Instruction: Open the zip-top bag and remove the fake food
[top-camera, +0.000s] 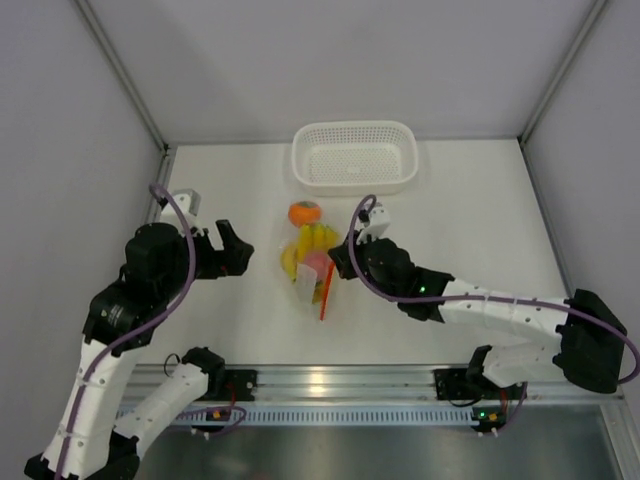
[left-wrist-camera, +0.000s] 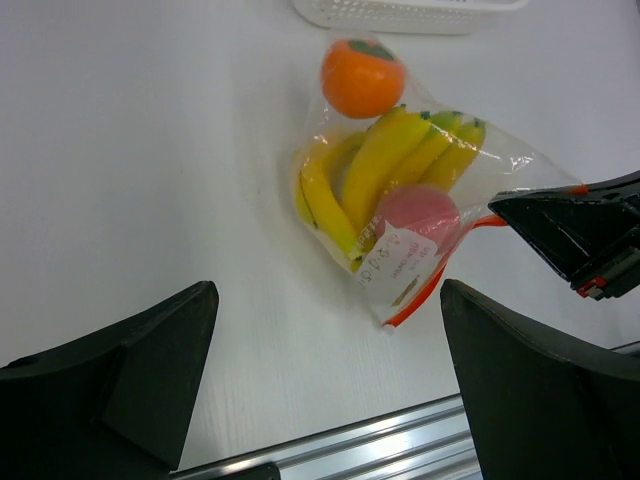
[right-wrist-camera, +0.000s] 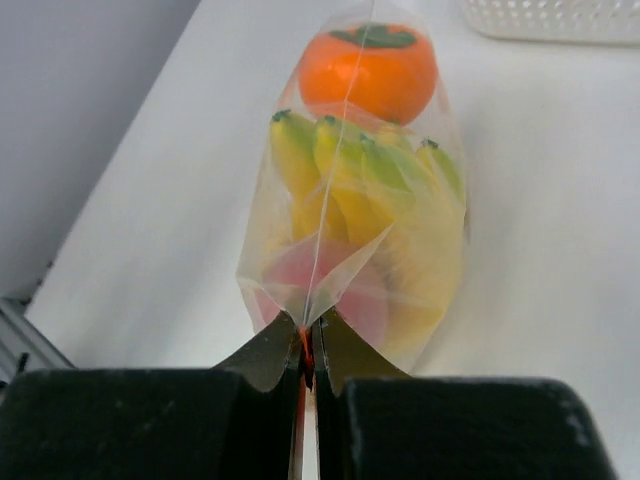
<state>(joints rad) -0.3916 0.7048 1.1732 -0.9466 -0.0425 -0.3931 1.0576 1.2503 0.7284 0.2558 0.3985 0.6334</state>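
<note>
The zip-top bag (top-camera: 309, 268) lies mid-table, clear with an orange-red zip strip (left-wrist-camera: 422, 292) along its near edge. Inside it is the fake food: yellow bananas (left-wrist-camera: 385, 165), a pink peach (left-wrist-camera: 415, 212) and an orange fruit with a green top (right-wrist-camera: 368, 72) at the far end. My right gripper (right-wrist-camera: 309, 345) is shut on the zip strip at the bag's right near corner, which is lifted slightly. In the left wrist view the right gripper (left-wrist-camera: 508, 206) comes in from the right. My left gripper (top-camera: 236, 252) hangs open to the left of the bag, apart from it.
A white perforated basket (top-camera: 354, 182) stands at the back of the table beyond the bag, with nothing in it. An aluminium rail (top-camera: 330, 382) runs along the near edge. Grey walls close in both sides.
</note>
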